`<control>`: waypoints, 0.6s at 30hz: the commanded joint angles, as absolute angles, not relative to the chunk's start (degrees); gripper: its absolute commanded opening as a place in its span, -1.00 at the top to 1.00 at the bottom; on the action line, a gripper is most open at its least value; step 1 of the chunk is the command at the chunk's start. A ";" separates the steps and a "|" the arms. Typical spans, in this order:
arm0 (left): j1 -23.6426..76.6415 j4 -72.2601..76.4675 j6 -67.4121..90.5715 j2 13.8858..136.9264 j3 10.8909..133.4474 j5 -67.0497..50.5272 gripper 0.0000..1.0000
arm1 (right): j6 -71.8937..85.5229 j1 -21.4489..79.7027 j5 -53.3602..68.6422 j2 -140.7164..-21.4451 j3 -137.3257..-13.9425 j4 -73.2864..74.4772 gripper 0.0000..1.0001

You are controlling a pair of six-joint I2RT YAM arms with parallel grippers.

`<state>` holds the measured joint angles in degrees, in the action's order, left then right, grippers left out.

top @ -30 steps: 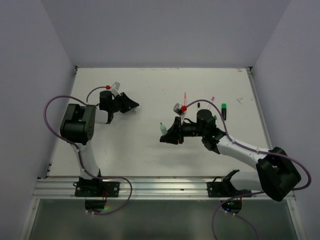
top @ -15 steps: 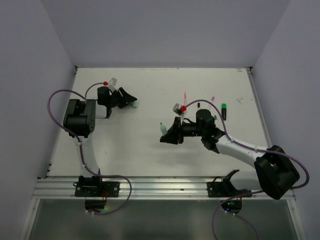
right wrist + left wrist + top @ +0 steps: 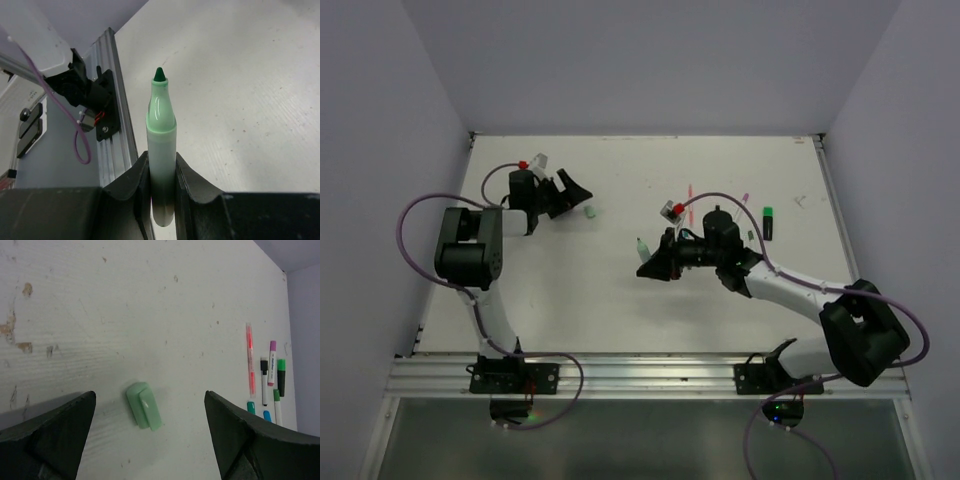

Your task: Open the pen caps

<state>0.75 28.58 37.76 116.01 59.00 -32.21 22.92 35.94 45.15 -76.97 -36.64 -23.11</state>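
Your left hand stands wide and grasps nothing. The pale green cap lies loose on the tabletop between its two fingers, touching neither, with its long axis tilted a little off the line the fingers point along. Your right hand is clenched on the pale green pen, gripping the barrel low so that the bare dark green tip stands out past the fingers. That pen looks finished. I judge that the coming move turns on where the capped pens lie. The magenta cap, the black cap and the dark green cap sit on pens in a loose group toward the far right of the tabletop. They are well apart from the left hand and lie behind the right hand's wrist. Their long axes run roughly near-to-far, side by side. The right arm is plainly the nearer one, but its hand is full and faces away from them. You would likely need to set the pen down and turn that hand back toward the group, coming in across the barrels.
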 commanded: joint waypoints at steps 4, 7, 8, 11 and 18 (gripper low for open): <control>0.35 8.90 34.37 98.99 55.99 -21.64 -0.89 | 24.87 35.86 37.63 -83.75 -44.73 -18.81 0.93; 0.53 0.28 32.61 88.46 54.23 -14.69 -0.99 | 26.28 35.95 35.34 -88.67 -49.20 -18.11 0.91; 0.53 -2.87 31.82 86.50 53.79 -13.02 -1.00 | 26.45 36.03 34.98 -90.25 -50.09 -18.02 0.90; 0.44 -10.27 28.40 78.61 53.09 -7.40 -1.00 | 27.95 36.38 34.19 -96.14 -54.03 -17.93 0.88; 0.44 -21.00 21.55 61.45 55.63 -1.85 -1.00 | 30.67 38.76 32.70 -109.76 -62.57 -17.23 0.83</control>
